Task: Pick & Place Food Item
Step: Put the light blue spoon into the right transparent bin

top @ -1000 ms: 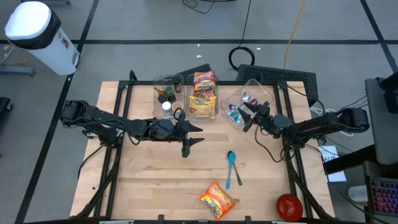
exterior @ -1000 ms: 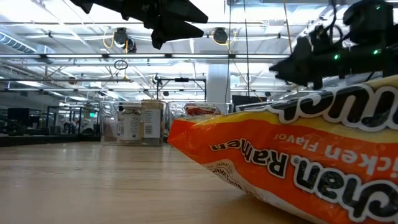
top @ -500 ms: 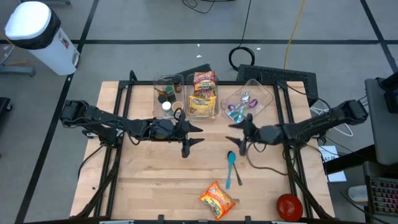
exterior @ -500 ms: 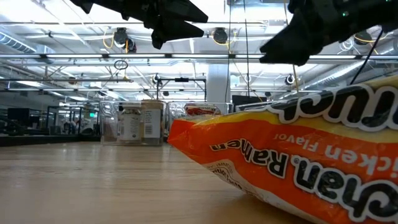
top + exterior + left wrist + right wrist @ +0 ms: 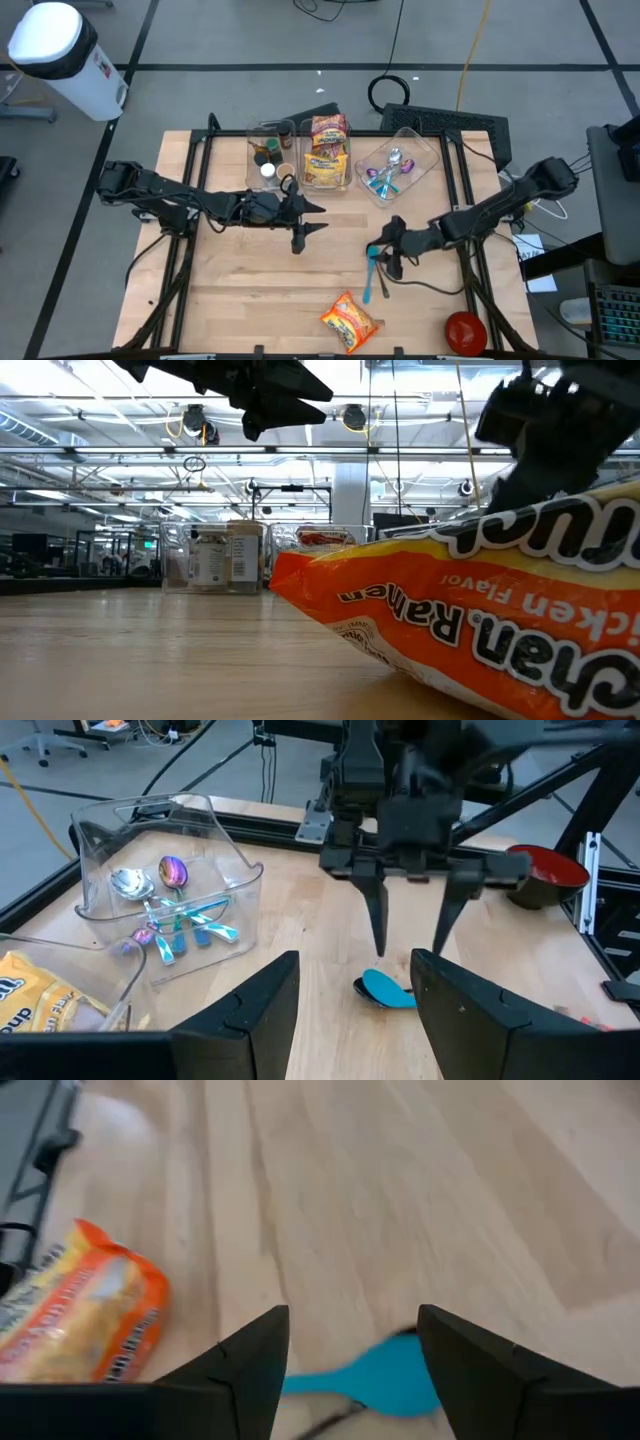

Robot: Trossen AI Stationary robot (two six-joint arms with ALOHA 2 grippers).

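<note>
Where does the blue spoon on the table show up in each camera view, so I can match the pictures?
High view: blue spoon lies right of centre, under the right tool.
Low view: not in it; the ramen packet fills the foreground.
Left wrist view: bowl end just below the right tool's fingers.
Right wrist view: bowl end between that tool's own fingers.
Shared landmark: the ramen packet, also in the right wrist view.

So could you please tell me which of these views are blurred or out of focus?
Right wrist view: soft throughout, the blue spoon smeared. Low view: the ramen packet looms close, sharp, the moving right arm behind it blurred. High and left wrist views: sharp.
</note>
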